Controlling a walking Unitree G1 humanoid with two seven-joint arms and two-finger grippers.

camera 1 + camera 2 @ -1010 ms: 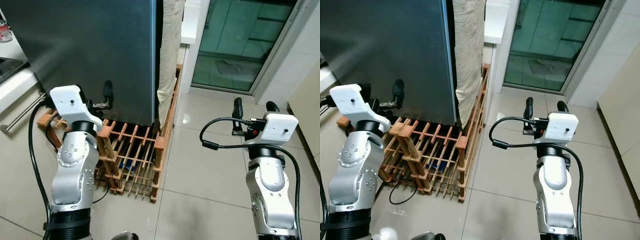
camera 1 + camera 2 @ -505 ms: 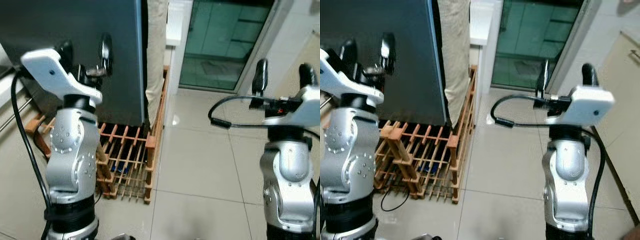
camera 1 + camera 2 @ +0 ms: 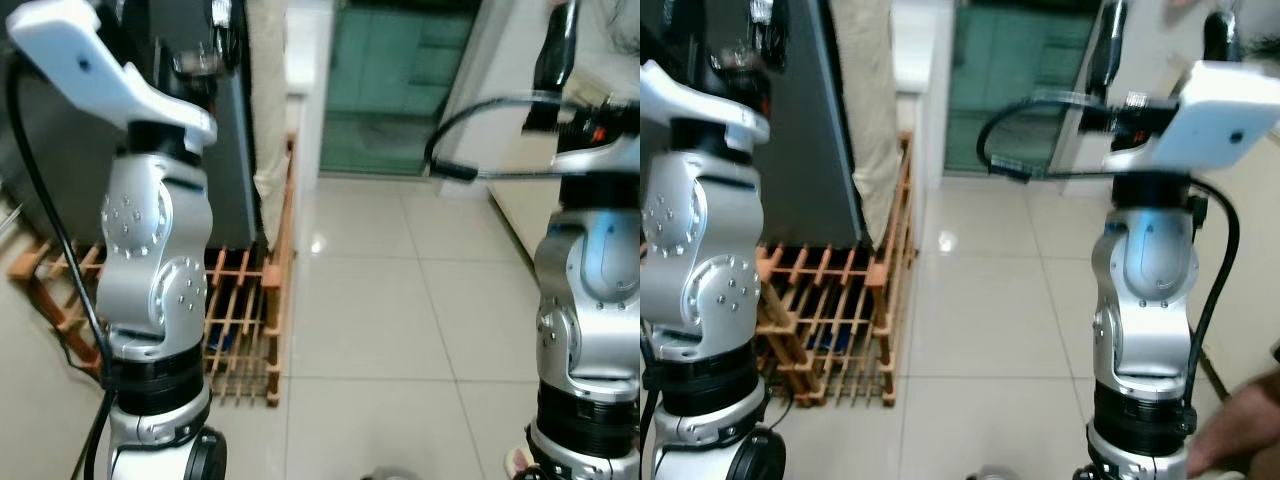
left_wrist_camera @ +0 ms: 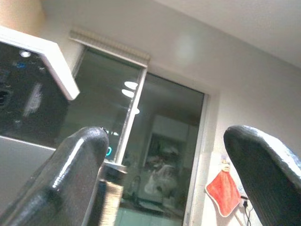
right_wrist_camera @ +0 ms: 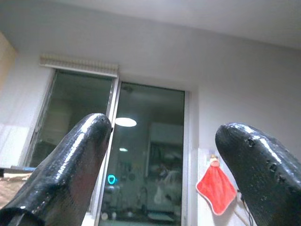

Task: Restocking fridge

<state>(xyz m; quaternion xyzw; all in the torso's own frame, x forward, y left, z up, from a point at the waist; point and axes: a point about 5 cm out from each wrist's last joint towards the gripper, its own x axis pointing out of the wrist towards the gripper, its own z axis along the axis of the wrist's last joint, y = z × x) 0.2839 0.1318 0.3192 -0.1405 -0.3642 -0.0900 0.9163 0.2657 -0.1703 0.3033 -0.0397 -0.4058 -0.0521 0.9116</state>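
left gripper (image 4: 164, 165) raised by dark fridge (image 3: 235, 150), jaws spread, empty | right gripper (image 5: 164, 160) raised toward glass door (image 3: 395, 90), jaws spread, empty | wooden rack (image 3: 245, 320) on floor

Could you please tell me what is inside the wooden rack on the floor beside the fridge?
The wooden rack shows mostly bare slats; something small and blue lies low inside. The left arm covers its near end, so the rest cannot be seen.
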